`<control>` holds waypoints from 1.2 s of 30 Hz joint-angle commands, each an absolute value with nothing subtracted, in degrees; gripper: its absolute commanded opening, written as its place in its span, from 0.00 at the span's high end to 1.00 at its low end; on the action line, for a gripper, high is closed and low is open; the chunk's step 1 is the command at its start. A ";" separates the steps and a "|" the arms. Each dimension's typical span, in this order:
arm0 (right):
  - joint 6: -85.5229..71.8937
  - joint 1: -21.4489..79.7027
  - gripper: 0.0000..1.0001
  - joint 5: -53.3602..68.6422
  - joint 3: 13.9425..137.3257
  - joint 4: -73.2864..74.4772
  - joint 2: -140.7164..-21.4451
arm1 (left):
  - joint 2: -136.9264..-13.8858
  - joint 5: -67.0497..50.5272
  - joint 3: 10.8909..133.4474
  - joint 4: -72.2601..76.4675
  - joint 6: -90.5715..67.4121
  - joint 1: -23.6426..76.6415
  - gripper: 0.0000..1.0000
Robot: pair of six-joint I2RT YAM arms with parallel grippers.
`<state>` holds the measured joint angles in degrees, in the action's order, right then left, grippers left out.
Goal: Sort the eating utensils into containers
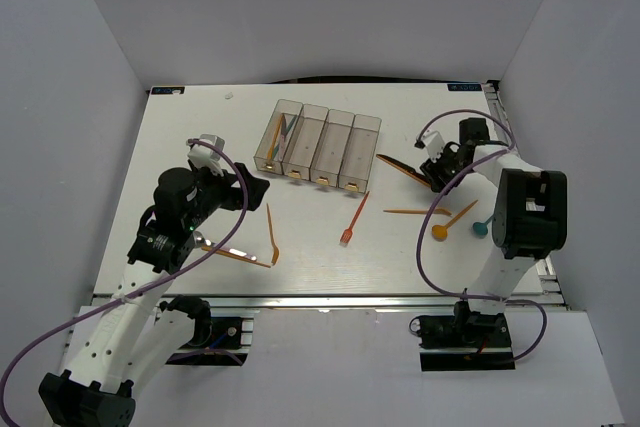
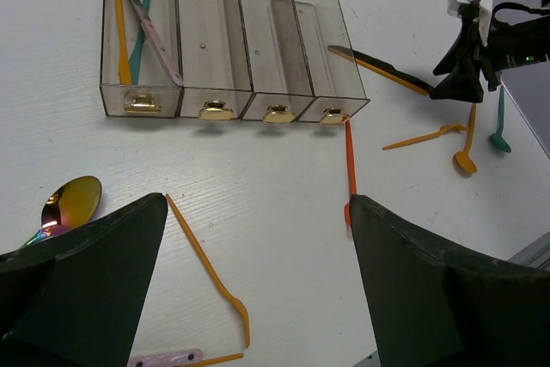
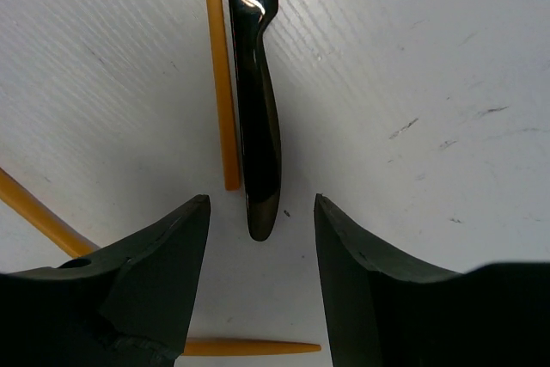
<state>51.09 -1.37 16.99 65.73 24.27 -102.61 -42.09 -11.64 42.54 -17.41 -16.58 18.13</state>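
The containers (image 1: 340, 152) are four clear bins joined in a row (image 2: 266, 49); the leftmost holds an orange, a teal and a pinkish utensil (image 2: 137, 23). An orange utensil (image 2: 206, 268) lies on the table between my left gripper's (image 2: 258, 208) wide open fingers, and a red-orange fork (image 2: 350, 161) runs past the right finger. My left gripper (image 1: 252, 190) hovers left of the bins. My right gripper (image 3: 262, 204) is open low over the table, its fingers either side of the tip of a dark shiny utensil handle (image 3: 258, 126). An orange utensil (image 3: 219, 75) lies beside that handle.
An orange fork (image 1: 415, 212), orange spoon (image 1: 445, 227) and teal spoon (image 1: 483, 225) lie near the right arm's base. An iridescent spoon (image 2: 69, 202) and a pink handle (image 2: 163, 358) lie near the left gripper. Purple cables loop around both arms.
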 commanded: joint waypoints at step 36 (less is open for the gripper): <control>57.92 -0.09 0.45 17.58 88.94 36.21 -121.81 | -43.42 -10.64 42.01 -16.35 -15.91 18.28 0.02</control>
